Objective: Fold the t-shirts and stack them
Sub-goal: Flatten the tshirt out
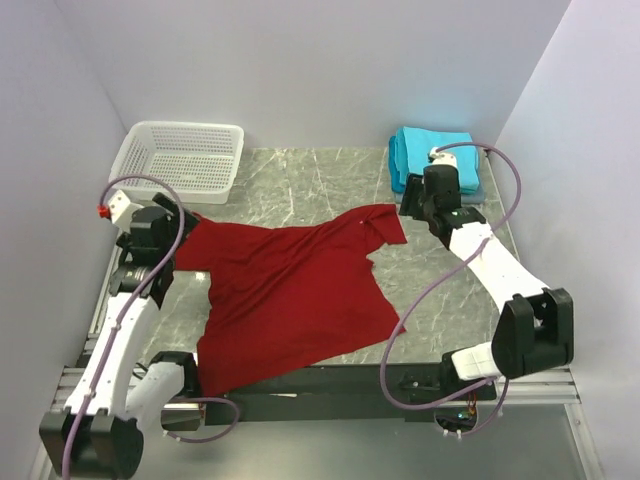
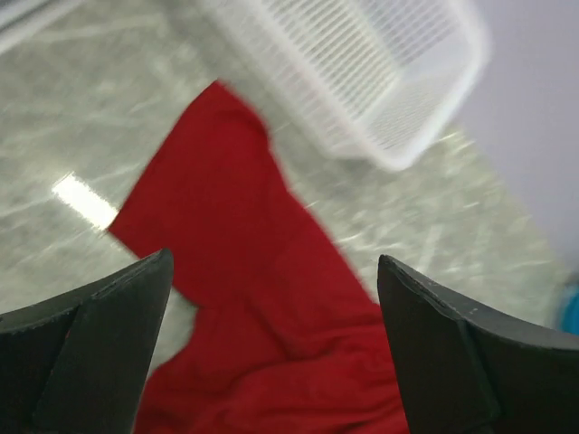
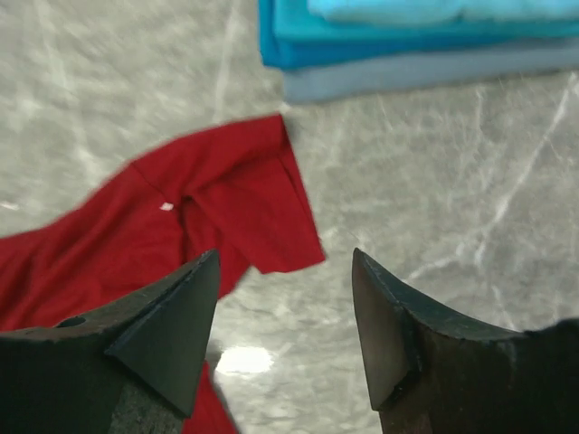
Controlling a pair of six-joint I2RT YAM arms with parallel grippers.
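Observation:
A deep red t-shirt (image 1: 285,290) lies spread and rumpled on the marble table, its hem hanging over the near edge. It also shows in the left wrist view (image 2: 262,298) and in the right wrist view (image 3: 208,203). Folded turquoise t-shirts (image 1: 430,155) are stacked at the back right, also seen in the right wrist view (image 3: 407,36). My left gripper (image 1: 172,222) is open and empty above the shirt's left sleeve (image 2: 194,172). My right gripper (image 1: 412,203) is open and empty above the table beside the right sleeve (image 3: 262,199).
A white plastic mesh basket (image 1: 180,160) stands at the back left, also seen in the left wrist view (image 2: 362,72). Grey walls close in on three sides. Bare marble table (image 1: 440,290) lies right of the shirt.

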